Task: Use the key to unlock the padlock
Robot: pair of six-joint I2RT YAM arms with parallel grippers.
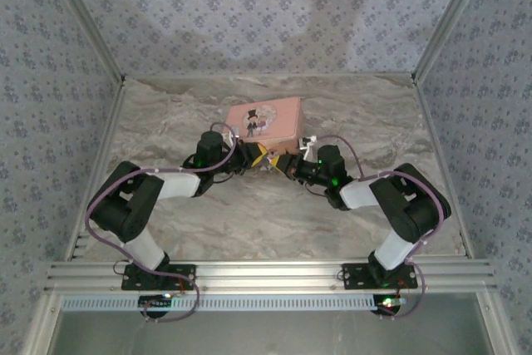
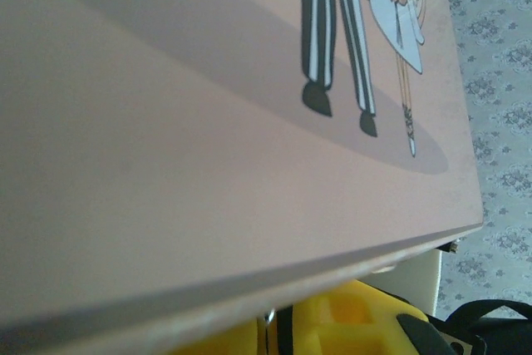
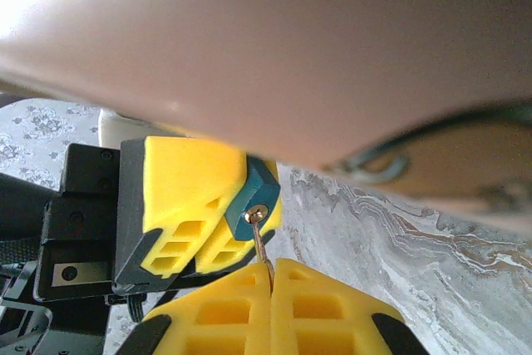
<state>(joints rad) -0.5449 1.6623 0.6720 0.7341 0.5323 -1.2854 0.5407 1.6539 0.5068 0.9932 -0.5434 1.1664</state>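
Pink tin (image 3: pixel 266 39) crowding padlock (image 3: pixel 252 191) (key (image 3: pixel 263 247) at keyhole), marble table (image 3: pixel 399 239) beneath

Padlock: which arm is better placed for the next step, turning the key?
Right. The right gripper is shut on the key, its tip at the keyhole of the padlock; the left gripper clamps the padlock, so it likely should just hold.

The padlock (image 3: pixel 252 191), a small teal block, sits tilted in the left gripper (image 1: pixel 259 155), brass keyhole (image 3: pixel 256 214) facing the right gripper. The thin metal key (image 3: pixel 263 248), pinched nearly level by the right gripper (image 3: pixel 270 276), has its tip in the keyhole.
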